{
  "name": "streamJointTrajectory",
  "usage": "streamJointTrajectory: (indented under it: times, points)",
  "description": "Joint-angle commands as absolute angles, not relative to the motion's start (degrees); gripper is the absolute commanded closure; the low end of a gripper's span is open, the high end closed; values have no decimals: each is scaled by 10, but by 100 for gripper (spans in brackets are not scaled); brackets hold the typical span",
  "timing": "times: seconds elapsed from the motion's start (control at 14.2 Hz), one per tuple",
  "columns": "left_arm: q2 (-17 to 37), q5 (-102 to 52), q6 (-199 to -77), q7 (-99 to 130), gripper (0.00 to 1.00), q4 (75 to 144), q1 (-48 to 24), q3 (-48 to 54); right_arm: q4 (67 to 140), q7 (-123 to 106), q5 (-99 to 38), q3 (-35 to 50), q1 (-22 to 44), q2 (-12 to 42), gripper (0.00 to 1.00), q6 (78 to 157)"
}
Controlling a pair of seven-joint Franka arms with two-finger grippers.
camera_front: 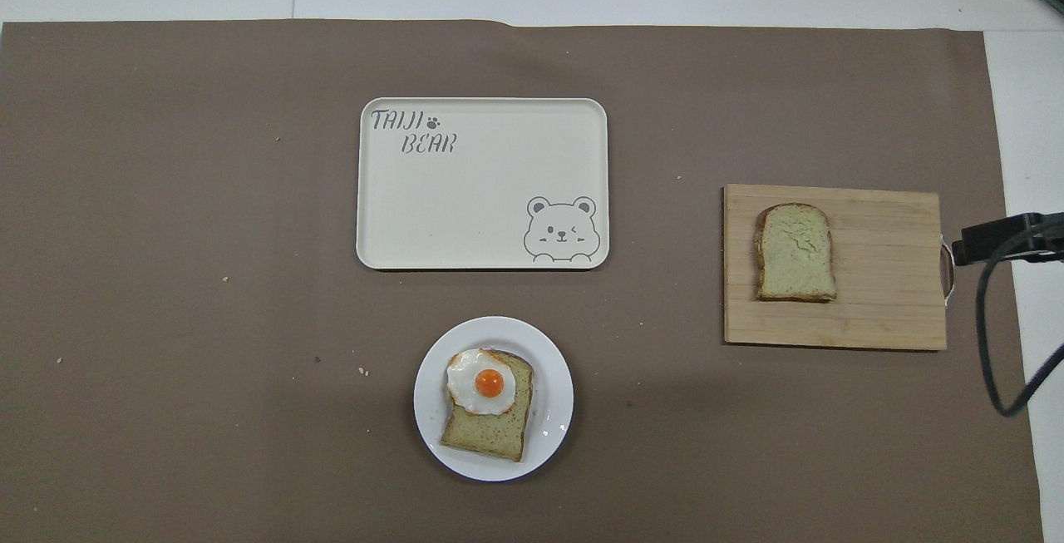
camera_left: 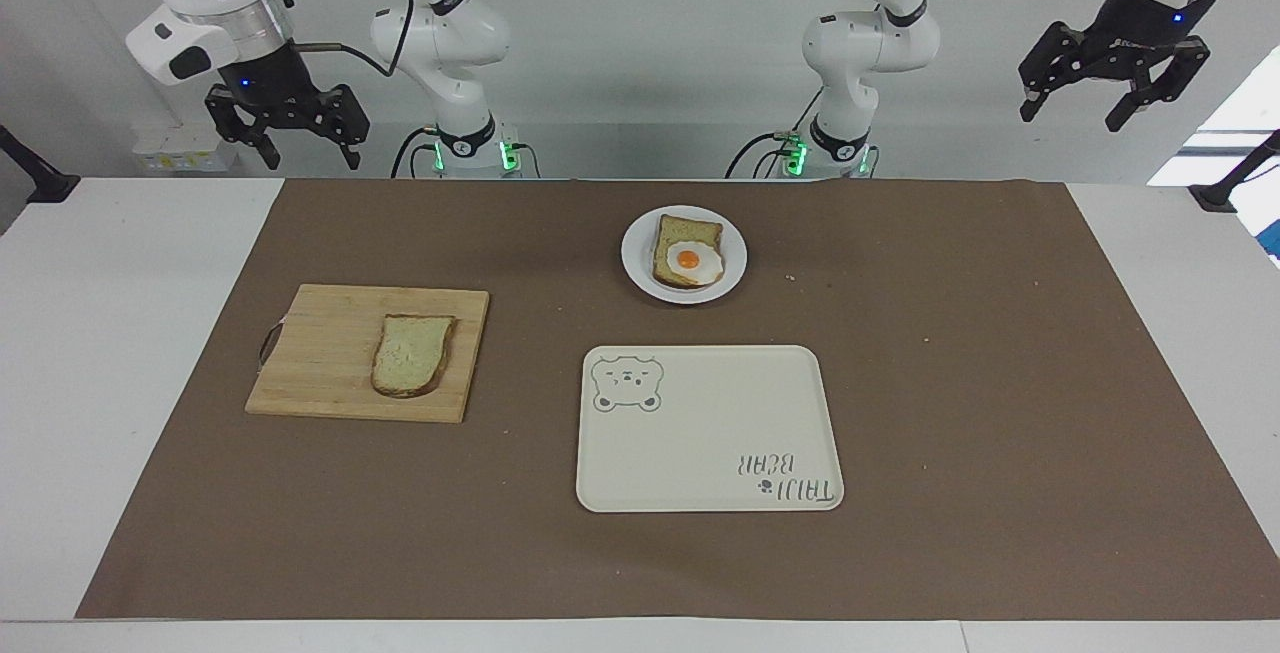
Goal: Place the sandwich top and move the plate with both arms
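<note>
**Grippers raised, bread on the board**

Room first, going across the facing view: my right gripper (camera_left: 290, 128) hangs released, fingers spread and holding nothing, over the brown mat's edge at its own end. Open mat lies all around the wooden cutting board (camera_left: 310, 353). On that board, toward the right arm's end of the table, rests the sandwich top (camera_left: 412, 354), flat and plain. Next comes the plate (camera_left: 728, 253), near the robots at mid-table, carrying a bread slice with a fried egg (camera_left: 688, 259) on it. Farther from me than the plate sits the cream bear tray (camera_left: 700, 433), with clear mat between them. My left gripper (camera_left: 1085, 98) hangs released too, up over the table's edge at the left arm's end.
</note>
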State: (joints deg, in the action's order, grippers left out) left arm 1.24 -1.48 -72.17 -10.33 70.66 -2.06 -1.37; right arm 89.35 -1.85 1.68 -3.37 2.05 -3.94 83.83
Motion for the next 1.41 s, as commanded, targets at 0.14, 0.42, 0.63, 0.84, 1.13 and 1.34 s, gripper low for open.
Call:
streamJointTrajectory:
  times: [0.14,0.42,0.63,0.84,1.13,1.34]
  points:
    - [-8,-19,-719,-93,0,729,-17,-23,910,-33,27,-30,15,-51,0,848]
    - [-8,-19,-719,-93,0,729,-17,-23,925,-27,25,-30,15,-60,0,851]
    - [-8,-19,-719,-93,0,729,-17,-23,933,-27,25,-30,15,-64,0,860]
    - [-8,-19,-719,-93,0,729,-17,-23,935,-27,25,-30,15,-65,0,860]
    - [-8,-19,-719,-93,0,729,-17,-23,938,-28,25,-30,15,-66,0,861]
    - [-8,-19,-719,-93,0,729,-17,-23,939,-28,25,-30,15,-66,0,861]
